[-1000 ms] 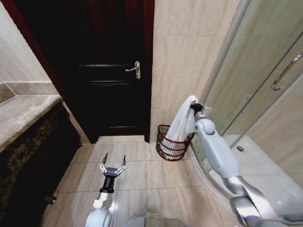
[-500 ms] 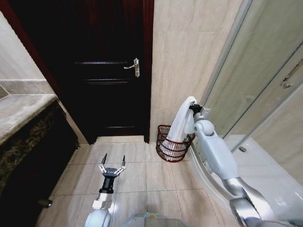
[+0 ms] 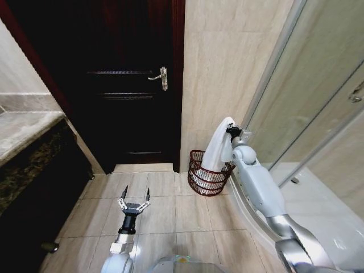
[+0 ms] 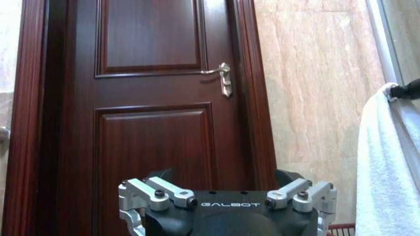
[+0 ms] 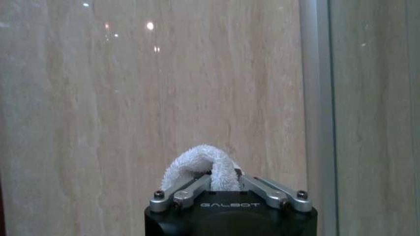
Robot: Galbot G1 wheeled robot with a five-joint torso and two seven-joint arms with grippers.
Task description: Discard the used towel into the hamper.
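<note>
Head view: the towel hangs long-axis vertical, straight down from the right claw, which is clamped on its top fold. Its lower end drapes into the hamper directly beneath, by the far wall. White, thick terry. Left claw, spread wide and empty, sits low and near, well left.

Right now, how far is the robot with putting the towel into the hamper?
Done: the right gripper is shut on the towel. In hand: it holds the towel above the hamper, with the lower end hanging inside the rim. Left: the towel is not yet released. The left gripper waits open over the floor.
</note>
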